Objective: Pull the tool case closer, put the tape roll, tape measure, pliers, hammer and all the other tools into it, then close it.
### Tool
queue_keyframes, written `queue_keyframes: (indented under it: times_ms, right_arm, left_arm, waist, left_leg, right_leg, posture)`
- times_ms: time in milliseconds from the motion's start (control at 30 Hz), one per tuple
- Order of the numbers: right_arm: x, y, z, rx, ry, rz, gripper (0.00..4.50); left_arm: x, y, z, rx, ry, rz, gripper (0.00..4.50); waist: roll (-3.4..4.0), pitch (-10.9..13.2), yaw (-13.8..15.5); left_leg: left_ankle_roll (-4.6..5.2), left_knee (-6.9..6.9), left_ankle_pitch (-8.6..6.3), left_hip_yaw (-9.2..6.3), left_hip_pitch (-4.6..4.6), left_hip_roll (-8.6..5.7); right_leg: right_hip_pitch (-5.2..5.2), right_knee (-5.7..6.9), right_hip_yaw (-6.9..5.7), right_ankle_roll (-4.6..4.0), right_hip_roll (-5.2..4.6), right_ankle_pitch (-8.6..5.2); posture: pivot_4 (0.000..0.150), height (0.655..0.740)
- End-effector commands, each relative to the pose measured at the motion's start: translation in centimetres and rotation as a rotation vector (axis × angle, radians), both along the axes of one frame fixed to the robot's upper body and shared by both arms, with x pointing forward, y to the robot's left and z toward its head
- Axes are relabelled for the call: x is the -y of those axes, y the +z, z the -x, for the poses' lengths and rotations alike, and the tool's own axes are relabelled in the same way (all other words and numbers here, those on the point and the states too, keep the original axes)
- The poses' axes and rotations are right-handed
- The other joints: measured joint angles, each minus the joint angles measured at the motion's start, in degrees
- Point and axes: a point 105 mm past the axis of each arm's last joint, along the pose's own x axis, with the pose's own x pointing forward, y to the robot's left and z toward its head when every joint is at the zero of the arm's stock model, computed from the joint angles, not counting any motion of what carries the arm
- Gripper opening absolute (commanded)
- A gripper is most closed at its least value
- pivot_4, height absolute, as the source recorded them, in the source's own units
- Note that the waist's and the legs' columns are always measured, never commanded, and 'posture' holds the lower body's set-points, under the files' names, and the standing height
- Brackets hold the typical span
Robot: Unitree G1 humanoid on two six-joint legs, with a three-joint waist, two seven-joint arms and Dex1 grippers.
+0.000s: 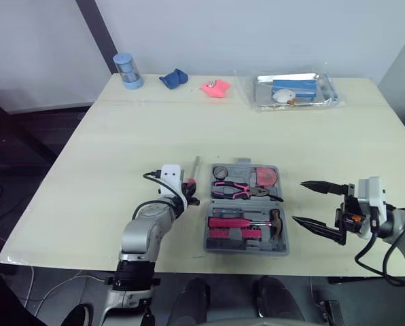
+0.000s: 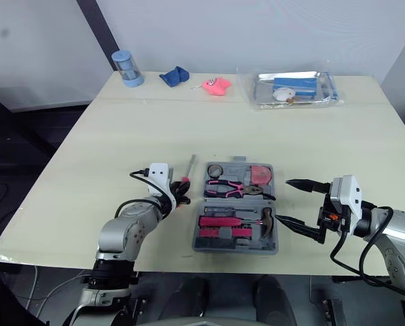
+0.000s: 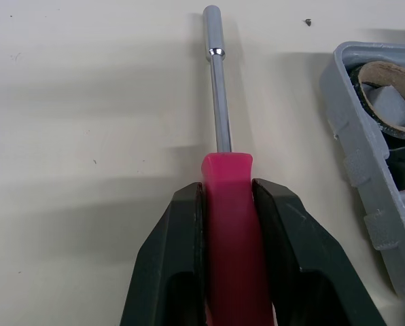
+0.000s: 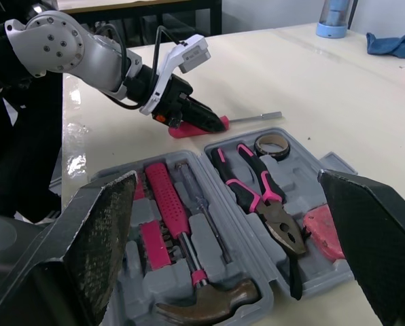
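Observation:
The grey tool case (image 1: 246, 238) lies open near the table's front edge, holding a tape roll (image 1: 221, 172), pink tape measure (image 1: 265, 176), pink-handled pliers (image 1: 235, 190), a hammer (image 1: 276, 224) and a grey-handled screwdriver and pink bit holders. Just left of the case, my left gripper (image 1: 189, 192) is shut on the pink handle of a nut driver (image 3: 223, 170), whose metal shaft (image 1: 194, 166) lies on the table pointing away. My right gripper (image 1: 319, 204) stands open to the right of the case, with nothing between its fingers.
At the table's far edge stand a blue cylinder (image 1: 128, 70), a blue cloth (image 1: 174, 79), a pink toy (image 1: 217, 87) and a clear tray (image 1: 294, 91) with items inside. The table (image 1: 121, 149) is bare between these and the case.

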Motion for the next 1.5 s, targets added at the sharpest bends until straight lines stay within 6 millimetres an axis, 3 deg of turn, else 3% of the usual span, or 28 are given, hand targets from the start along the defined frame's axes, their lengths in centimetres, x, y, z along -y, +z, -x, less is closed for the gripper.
queue_keyframes:
  times_ms: [33, 333, 600, 733, 933, 1133, 1300, 1500]
  right_arm:
    - [-0.4, 0.9, 0.4, 0.052, 0.023, -0.006, 4.5]
    - [-0.4, 1.1, 0.2, 0.058, 0.023, -0.013, 4.5]
    - [-0.5, 1.4, 0.7, 0.047, 0.082, -0.013, 4.5]
    - [-0.5, 1.6, 1.2, 0.042, 0.141, 0.004, 4.5]
    - [-0.2, 1.6, 1.8, 0.025, 0.196, 0.036, 4.5]
    - [-0.1, 1.4, 1.7, 0.021, 0.196, 0.045, 4.5]
    - [0.1, 1.1, 1.8, 0.02, 0.18, 0.049, 4.5]
    - [0.9, 0.7, 2.3, 0.008, 0.152, 0.069, 4.5]
  left_arm:
    - [-1.3, 1.0, 0.2, 0.05, 0.045, -0.014, 0.62]
    - [-4.0, 4.1, 1.6, 0.173, 0.016, 0.006, 0.62]
    - [-4.2, 6.9, 4.7, 0.203, -0.382, -0.117, 0.62]
    - [-2.8, 7.3, 7.5, 0.153, -0.711, -0.18, 0.62]
    - [-1.3, 7.6, 10.2, 0.096, -1.017, -0.187, 0.62]
    - [0.9, 6.7, 11.3, 0.062, -1.229, -0.304, 0.62]
    - [3.5, 5.8, 11.7, 0.026, -1.375, -0.305, 0.62]
    - [5.0, 4.6, 11.7, -0.032, -1.484, -0.383, 0.62]
  waist:
    - [0.0, 0.0, -0.09]
    - [-0.01, 0.01, 0.02]
    - [-0.01, 0.03, -0.19]
    - [0.0, 0.04, -0.19]
    - [0.01, 0.06, -0.17]
    - [0.01, 0.06, -0.17]
    - [-0.01, 0.07, -0.14]
    - [-0.01, 0.07, -0.18]
  left_leg:
    - [0.0, 0.0, 0.0, 0.0, 0.0, 0.0]
    - [0.0, -0.01, 0.0, -0.02, -0.03, 0.0]
    - [0.0, -0.07, 0.0, -0.03, -0.01, 0.01]
    - [0.0, -0.1, 0.0, -0.02, -0.02, 0.02]
    - [0.01, -0.12, -0.01, -0.02, -0.04, 0.04]
    - [0.01, -0.12, -0.01, -0.02, -0.04, 0.04]
    - [0.02, -0.12, -0.01, -0.02, -0.08, 0.03]
    - [0.02, -0.11, -0.01, -0.03, -0.07, 0.03]
  right_leg:
    - [0.0, 0.0, 0.0, 0.0, 0.0, 0.0]
    - [0.0, -0.02, -0.03, 0.0, -0.01, 0.0]
    - [0.0, -0.05, -0.06, -0.01, -0.01, -0.01]
    - [0.0, -0.1, -0.07, -0.01, -0.01, -0.01]
    - [0.0, -0.16, -0.08, -0.01, -0.01, -0.01]
    - [0.0, -0.16, -0.08, -0.01, 0.0, -0.01]
    - [0.0, -0.21, -0.09, 0.0, 0.0, -0.01]
    - [0.0, -0.19, -0.1, 0.0, 0.01, -0.01]
  posture:
    - [0.15, 0.74]
    - [0.15, 0.74]
    - [0.15, 0.74]
    - [0.15, 0.74]
    - [0.15, 0.74]
    - [0.15, 0.74]
    - [0.15, 0.74]
    - [0.15, 0.74]
